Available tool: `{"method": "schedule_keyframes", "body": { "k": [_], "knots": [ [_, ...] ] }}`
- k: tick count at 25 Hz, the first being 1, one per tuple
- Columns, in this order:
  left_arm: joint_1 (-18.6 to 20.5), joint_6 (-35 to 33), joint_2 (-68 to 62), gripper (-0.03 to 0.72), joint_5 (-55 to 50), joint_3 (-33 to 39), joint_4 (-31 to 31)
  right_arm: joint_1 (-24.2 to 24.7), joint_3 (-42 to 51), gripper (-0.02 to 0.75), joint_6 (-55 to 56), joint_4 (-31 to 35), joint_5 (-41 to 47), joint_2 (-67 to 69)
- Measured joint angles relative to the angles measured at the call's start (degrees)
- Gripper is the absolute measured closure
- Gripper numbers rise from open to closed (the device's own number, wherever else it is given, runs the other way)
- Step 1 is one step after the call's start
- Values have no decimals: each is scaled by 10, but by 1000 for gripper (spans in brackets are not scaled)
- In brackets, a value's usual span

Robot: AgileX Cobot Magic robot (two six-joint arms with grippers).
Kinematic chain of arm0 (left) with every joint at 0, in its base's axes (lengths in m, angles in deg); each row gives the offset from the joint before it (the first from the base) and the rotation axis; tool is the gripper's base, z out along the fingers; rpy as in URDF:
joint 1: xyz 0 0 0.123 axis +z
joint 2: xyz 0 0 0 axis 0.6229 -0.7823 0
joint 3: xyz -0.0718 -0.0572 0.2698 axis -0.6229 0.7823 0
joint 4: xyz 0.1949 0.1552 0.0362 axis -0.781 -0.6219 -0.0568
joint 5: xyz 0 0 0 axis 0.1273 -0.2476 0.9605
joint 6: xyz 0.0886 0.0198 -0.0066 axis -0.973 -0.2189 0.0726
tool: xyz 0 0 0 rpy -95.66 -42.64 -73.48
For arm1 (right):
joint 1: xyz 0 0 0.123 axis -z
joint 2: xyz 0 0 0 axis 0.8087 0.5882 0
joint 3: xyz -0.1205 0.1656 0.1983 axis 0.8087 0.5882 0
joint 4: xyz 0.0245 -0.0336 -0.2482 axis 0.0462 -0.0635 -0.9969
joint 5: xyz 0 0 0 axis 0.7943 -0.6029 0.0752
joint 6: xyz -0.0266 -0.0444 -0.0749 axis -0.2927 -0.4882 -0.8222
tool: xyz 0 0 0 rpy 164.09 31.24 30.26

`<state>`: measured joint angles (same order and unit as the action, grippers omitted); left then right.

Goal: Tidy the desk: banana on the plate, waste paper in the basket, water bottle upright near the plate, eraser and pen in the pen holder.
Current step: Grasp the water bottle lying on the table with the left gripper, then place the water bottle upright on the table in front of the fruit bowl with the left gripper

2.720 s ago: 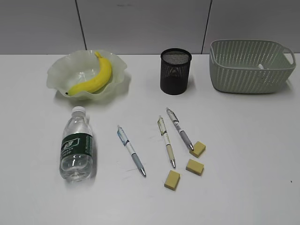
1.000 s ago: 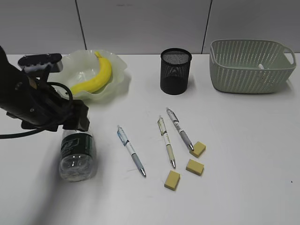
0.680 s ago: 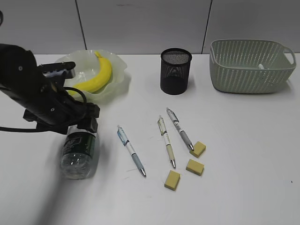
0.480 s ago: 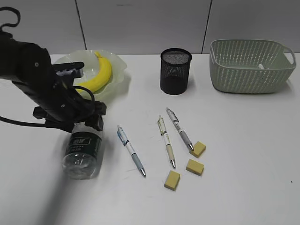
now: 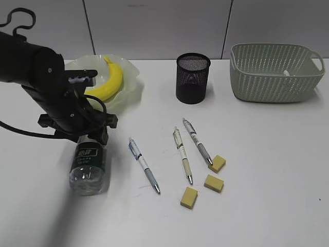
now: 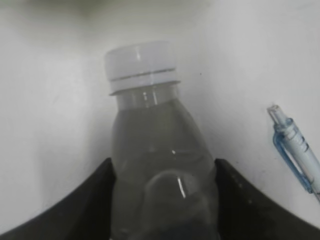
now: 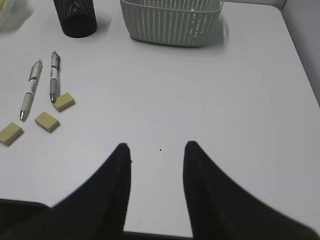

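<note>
Left pincer (image 6: 162, 200) straddles the lying water bottle (image 6: 155, 165) near the worktop's (image 5: 257, 206) left edge, fingers touching its sides; right pincer (image 7: 156, 152) hangs released, empty.

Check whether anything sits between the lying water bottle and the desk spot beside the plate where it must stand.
Nothing visible blocks it. The water bottle lies just in front of the plate, with only bare desk between; the nearest pen lies off to its right. The left end effector straddles the bottle's shoulder.

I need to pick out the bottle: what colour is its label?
Dark green with white print on the bottle; the exterior view shows it best.
</note>
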<state>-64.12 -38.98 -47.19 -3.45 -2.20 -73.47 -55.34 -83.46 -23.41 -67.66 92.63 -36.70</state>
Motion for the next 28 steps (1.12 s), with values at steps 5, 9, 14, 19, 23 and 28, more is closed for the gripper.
{"method": "schedule_keyframes", "body": {
  "k": [5, 9, 14, 19, 23, 28],
  "knots": [
    [0, 0, 40, 273, 22, 39, -21, 0, 0, 443, 0, 0, 0, 0],
    [0, 0, 148, 273, 128, 129, -45, 0, 0, 444, 1, 0, 0, 0],
    [1, -1, 286, 273, 363, 269, -94, 0, 0, 444, 1, 0, 0, 0],
    [10, -83, 326, 273, 593, 345, -103, 0, 0, 444, 1, 0, 0, 0],
    [11, -157, 300, 274, 686, 349, -104, 0, 0, 444, 1, 0, 0, 0],
    [24, -172, 234, 274, 768, 350, -100, 0, 0, 444, 1, 0, 0, 0]
  ]
}}
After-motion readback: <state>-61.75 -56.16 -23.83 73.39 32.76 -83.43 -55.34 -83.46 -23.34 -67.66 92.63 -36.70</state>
